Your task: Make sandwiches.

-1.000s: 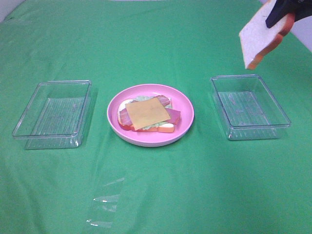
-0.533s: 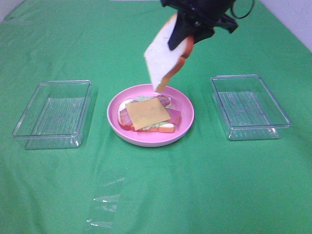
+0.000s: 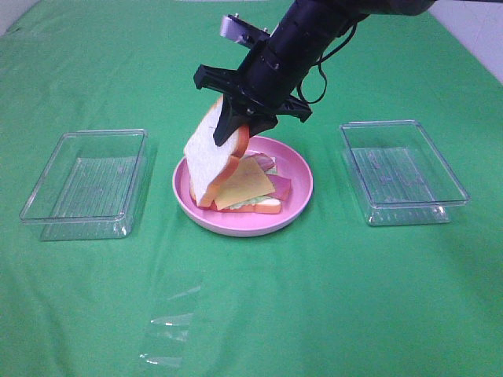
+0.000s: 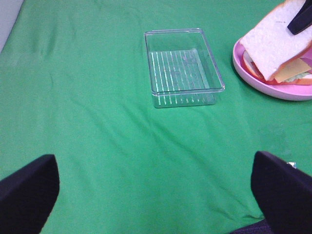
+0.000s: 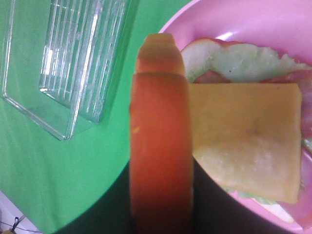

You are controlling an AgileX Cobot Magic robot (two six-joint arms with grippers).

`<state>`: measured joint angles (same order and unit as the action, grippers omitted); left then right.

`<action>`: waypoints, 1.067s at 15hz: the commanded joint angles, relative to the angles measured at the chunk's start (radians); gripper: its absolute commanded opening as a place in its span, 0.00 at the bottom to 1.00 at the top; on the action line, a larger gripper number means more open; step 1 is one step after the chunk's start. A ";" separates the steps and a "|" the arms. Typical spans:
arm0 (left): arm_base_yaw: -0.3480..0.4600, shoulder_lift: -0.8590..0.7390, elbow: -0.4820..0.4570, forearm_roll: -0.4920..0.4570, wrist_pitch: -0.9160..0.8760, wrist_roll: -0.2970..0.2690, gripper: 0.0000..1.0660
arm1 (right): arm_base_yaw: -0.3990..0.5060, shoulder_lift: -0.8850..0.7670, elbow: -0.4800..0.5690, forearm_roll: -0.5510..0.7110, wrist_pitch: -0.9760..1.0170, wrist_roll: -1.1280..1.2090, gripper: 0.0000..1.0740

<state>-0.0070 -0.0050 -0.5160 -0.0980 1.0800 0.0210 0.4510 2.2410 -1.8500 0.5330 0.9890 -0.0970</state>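
The right gripper (image 3: 234, 129) has swung in from the upper right of the overhead frame to just above centre, bringing the bread slice (image 3: 211, 157) with it; a second ago that slice hung over the right tray (image 3: 402, 171), half a second ago it hovered above the plate (image 3: 299, 188), and now its lower edge is down at the left side of the stack, seemingly touching it; the gripper stays clenched on the slice's upper crust, the slice steeply tilted and leaning over the cheese (image 3: 245, 182); the sandwich (image 3: 259, 192) itself sits unmoved on the pink plate at the centre, cheese uppermost with bacon and lettuce peeking out beneath; this looks like the closing step, with the top slice still to be laid flat and let go; the left gripper (image 4: 156, 195) waits with jaws spread wide and nothing between them, low in its own view, well apart from the left tray (image 3: 86, 182), which lies at centre left overhead
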 commanded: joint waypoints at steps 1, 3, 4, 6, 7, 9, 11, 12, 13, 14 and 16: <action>0.001 -0.014 -0.001 -0.008 -0.003 0.002 0.94 | 0.002 0.022 0.001 0.005 -0.039 -0.004 0.14; 0.001 -0.014 -0.001 -0.008 -0.003 0.002 0.94 | 0.002 0.025 0.003 -0.016 -0.057 -0.004 0.14; 0.001 -0.014 -0.001 -0.008 -0.003 0.002 0.94 | 0.002 0.025 0.003 -0.021 -0.059 -0.004 0.14; 0.001 -0.014 -0.001 -0.008 -0.003 0.002 0.94 | 0.003 0.025 0.003 -0.051 -0.053 0.002 0.16; 0.001 -0.014 -0.001 -0.008 -0.003 0.002 0.94 | 0.004 0.025 0.003 -0.067 -0.047 0.016 0.20; 0.001 -0.014 -0.001 -0.008 -0.003 0.002 0.94 | 0.004 0.025 0.003 -0.126 -0.019 0.043 0.53; 0.001 -0.014 -0.001 -0.008 -0.003 0.002 0.94 | 0.004 0.007 -0.004 -0.220 0.040 0.044 0.80; 0.001 -0.014 -0.001 -0.008 -0.003 0.002 0.94 | 0.004 -0.010 -0.018 -0.279 0.087 0.046 0.82; 0.001 -0.014 -0.001 -0.008 -0.003 0.002 0.94 | 0.004 -0.027 -0.039 -0.339 0.134 0.054 0.82; 0.001 -0.014 -0.001 -0.008 -0.003 0.002 0.94 | 0.004 -0.050 -0.071 -0.398 0.199 0.054 0.82; 0.001 -0.014 -0.001 -0.008 -0.003 0.002 0.94 | 0.004 -0.089 -0.123 -0.480 0.288 0.054 0.82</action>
<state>-0.0070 -0.0050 -0.5160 -0.0980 1.0800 0.0210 0.4540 2.1690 -1.9590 0.0820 1.2020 -0.0450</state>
